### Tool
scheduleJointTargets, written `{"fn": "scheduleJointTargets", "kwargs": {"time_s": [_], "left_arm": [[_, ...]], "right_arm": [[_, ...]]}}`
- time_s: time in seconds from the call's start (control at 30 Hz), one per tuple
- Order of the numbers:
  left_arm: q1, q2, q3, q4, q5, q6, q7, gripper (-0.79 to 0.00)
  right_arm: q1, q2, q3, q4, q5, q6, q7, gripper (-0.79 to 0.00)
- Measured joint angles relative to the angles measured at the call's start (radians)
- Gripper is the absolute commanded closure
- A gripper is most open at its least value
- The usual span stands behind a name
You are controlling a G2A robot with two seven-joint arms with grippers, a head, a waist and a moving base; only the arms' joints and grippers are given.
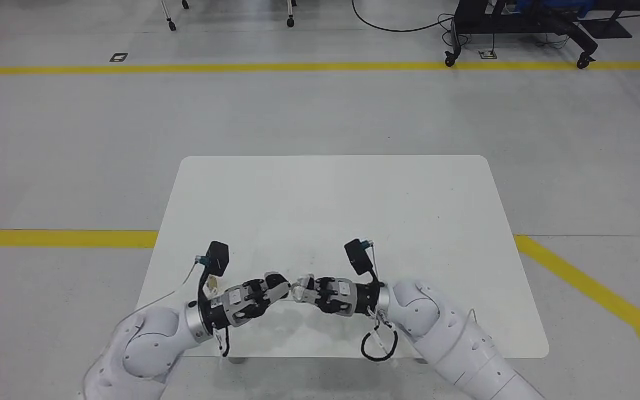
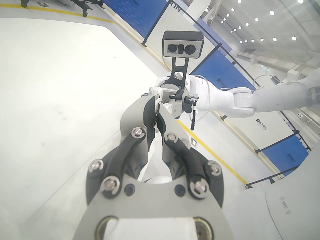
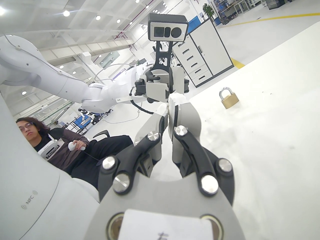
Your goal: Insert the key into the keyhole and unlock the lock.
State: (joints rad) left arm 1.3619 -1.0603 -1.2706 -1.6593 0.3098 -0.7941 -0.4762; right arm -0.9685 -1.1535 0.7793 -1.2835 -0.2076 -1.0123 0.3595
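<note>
**Both claws nose to nose at the table's near edge, padlock off on its own**

Top view: the white rounded-corner table [image 1: 330, 190] has both arms over its 6 o'clock edge. The left arm comes in from about 7 o'clock and the right arm from about 5. The left gripper [image 1: 281, 290] and the right gripper [image 1: 312, 290] point straight at each other. Their tips are touching or as good as touching, with the left one at the right one's 9 o'clock. There's a tiny pale bit where the tips meet, too small to make out.

Left wrist view: the left claw is clenched. Its black ribbed pads [image 2: 162, 126] are pinched on a small thin dark piece [image 2: 156, 121]. That could be the key, but it's too small and too buried to say for sure. The right claw sits just past the left fingertips, facing back at them, practically in contact.

Right wrist view: the right claw's fingers [image 3: 183, 116] are pressed together along their length, so it's clenched too. Whether anything thin is caught at the very tips can't be told, because the left claw butts right up against them. The brass-coloured padlock with a silver shackle [image 3: 228, 98] sits on the white tabletop, farther in from the edge than the claws. It's well apart from both, and nothing is touching it.
</note>
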Motion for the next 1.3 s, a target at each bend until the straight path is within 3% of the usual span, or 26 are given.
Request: {"fn": "scheduleJointTargets", "kwargs": {"time_s": [0.03,0.1,0.2,0.3,0.7,0.83,0.87,1.17,1.2,1.23,1.27,1.3], "left_arm": [[0.006,0.001,-0.007,-0.009,0.019,0.008,0.004,0.000],[0.016,0.004,-0.017,-0.023,0.040,0.015,0.006,0.000],[0.028,0.009,-0.027,-0.046,0.071,0.027,-0.022,0.000],[0.035,0.013,-0.029,-0.068,0.098,0.043,-0.054,0.000],[0.042,0.017,-0.007,-0.100,0.145,0.073,-0.066,0.000],[0.035,0.017,0.010,-0.096,0.158,0.076,-0.062,0.000],[0.034,0.017,0.012,-0.095,0.159,0.076,-0.061,0.000],[0.029,0.018,0.019,-0.087,0.170,0.068,-0.041,0.000],[0.029,0.019,0.019,-0.086,0.171,0.067,-0.037,-0.129],[0.030,0.019,0.019,-0.085,0.172,0.065,-0.034,-0.514],[0.031,0.019,0.018,-0.084,0.172,0.064,-0.031,-0.785],[0.031,0.020,0.017,-0.083,0.172,0.062,-0.029,-0.785]], "right_arm": [[0.003,0.003,0.000,0.010,0.003,0.000,0.017,-0.588],[0.007,0.008,0.005,0.022,0.015,0.000,0.033,-0.566],[0.006,0.017,0.018,0.025,0.039,0.000,0.050,-0.508],[0.002,0.025,0.025,0.021,0.053,0.000,0.069,-0.394],[0.011,0.033,0.004,0.010,0.053,0.000,0.131,-0.243],[0.016,0.032,-0.005,0.011,0.053,0.000,0.134,-0.123],[0.017,0.032,-0.007,0.012,0.052,0.000,0.135,0.000],[0.029,0.029,-0.024,0.022,0.028,0.000,0.142,0.000],[0.030,0.029,-0.025,0.022,0.025,0.000,0.139,0.000],[0.030,0.029,-0.025,0.022,0.022,0.000,0.135,0.000],[0.029,0.029,-0.025,0.020,0.020,0.000,0.131,0.000],[0.028,0.029,-0.024,0.019,0.019,0.000,0.127,0.000]]}}
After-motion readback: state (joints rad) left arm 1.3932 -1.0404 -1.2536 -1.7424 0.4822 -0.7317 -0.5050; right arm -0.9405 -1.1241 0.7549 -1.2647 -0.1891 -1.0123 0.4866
